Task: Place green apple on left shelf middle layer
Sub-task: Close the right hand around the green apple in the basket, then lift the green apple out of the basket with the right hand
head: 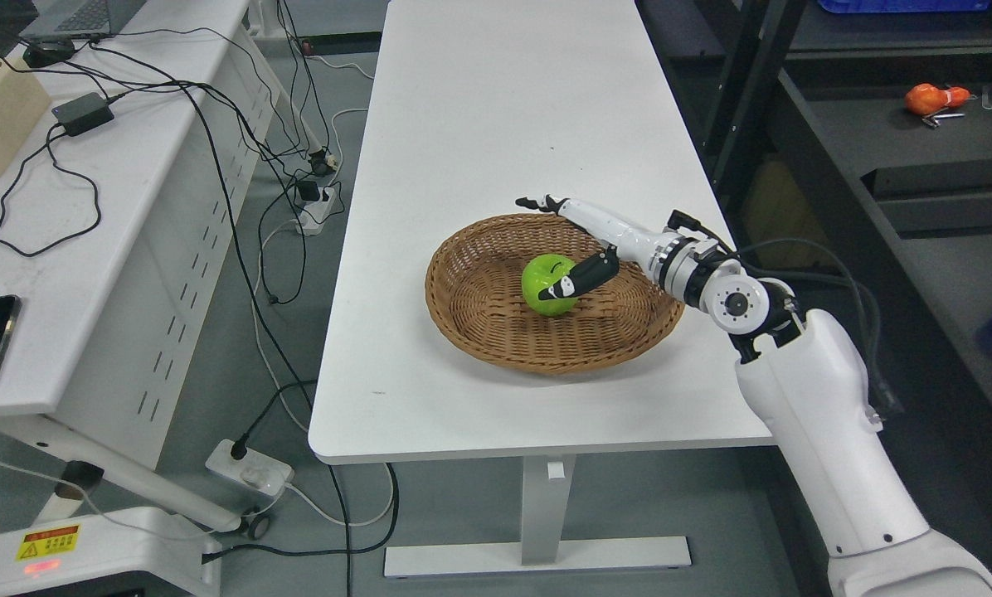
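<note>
Smooth white plastic shells cover the right arm (828,431), which enters at the lower right corner and is the nearest thing to the camera; it rises to a round grey joint and then to a slim forearm with black cables. At its end the right hand (583,249) reaches over a basket (479,332). Its fingers are spread wide: one dark finger (575,278) lies on the right side of the green apple (546,290), while the other fingertips (537,201) point away past the far rim of the basket, so the hand does not close around the fruit. The green apple is round and glossy, with a small dark mark on top, and it sits in the middle of the basket. The basket is a shallow, round bowl of brown woven wicker with a thick braided rim. It stands on the near half of a long tabletop (496,124), which is matte white with rounded corners and is carried by a white metal column and flat foot. To the left is a second white desk (131,166) with black cables, a black adapter and a dark phone. On the right, dark metal shelves (877,149) hold a small orange object (931,98).
</note>
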Motion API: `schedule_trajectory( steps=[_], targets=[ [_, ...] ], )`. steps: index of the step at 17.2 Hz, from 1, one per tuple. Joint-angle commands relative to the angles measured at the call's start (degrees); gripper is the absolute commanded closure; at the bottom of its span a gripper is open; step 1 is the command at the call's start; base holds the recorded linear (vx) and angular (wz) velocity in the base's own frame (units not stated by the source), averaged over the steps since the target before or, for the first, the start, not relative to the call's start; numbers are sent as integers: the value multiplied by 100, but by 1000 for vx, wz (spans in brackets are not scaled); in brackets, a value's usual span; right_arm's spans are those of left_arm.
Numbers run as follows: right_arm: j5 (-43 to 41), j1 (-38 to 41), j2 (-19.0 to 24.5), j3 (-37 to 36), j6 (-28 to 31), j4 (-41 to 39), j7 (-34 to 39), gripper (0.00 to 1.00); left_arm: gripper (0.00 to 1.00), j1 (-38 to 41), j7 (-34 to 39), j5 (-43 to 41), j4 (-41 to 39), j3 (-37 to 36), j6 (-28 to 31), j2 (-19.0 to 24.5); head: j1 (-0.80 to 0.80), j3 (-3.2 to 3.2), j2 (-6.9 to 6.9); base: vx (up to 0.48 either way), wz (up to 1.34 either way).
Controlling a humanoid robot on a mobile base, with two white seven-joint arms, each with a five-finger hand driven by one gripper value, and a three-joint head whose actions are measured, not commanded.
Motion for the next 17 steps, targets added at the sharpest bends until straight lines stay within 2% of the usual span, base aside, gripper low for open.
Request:
schedule_trajectory(
  steps=[1, 4, 8, 12, 13, 14, 16, 17],
  targets=[
    [555, -52, 571, 278, -458, 1176, -32, 0, 0, -71, 5, 0, 2, 0, 1, 100, 0, 0, 0, 108, -25],
    [564, -16, 158, 594, -590, 1168, -23, 0, 0, -71, 5, 0, -6, 0, 1, 100, 0, 0, 0, 105, -55],
    [572, 1, 78, 665, -600, 1168, -32, 0, 0, -71, 5, 0, 2, 0, 1, 100, 0, 0, 0, 49, -47],
    [853, -16, 69, 665, -608, 1168, -234, 19, 0, -71, 5, 0, -6, 0, 1, 100, 0, 0, 0, 20, -1],
    [845, 1, 52, 648, -608, 1168, -251, 33, 0, -71, 5, 0, 2, 0, 1, 100, 0, 0, 0, 17, 0],
    [836, 27, 0, 631, -634, 1133, -260, 54, 0, -71, 5, 0, -6, 0, 1, 100, 0, 0, 0, 15, 0],
    [827, 71, -132, 569, -906, 967, -269, 77, 0, -71, 5, 0, -6, 0, 1, 100, 0, 0, 0, 0, 0],
    [827, 89, -237, 525, -1012, 887, -269, 85, 0, -71, 5, 0, 2, 0, 1, 100, 0, 0, 0, 0, 0]
  ],
)
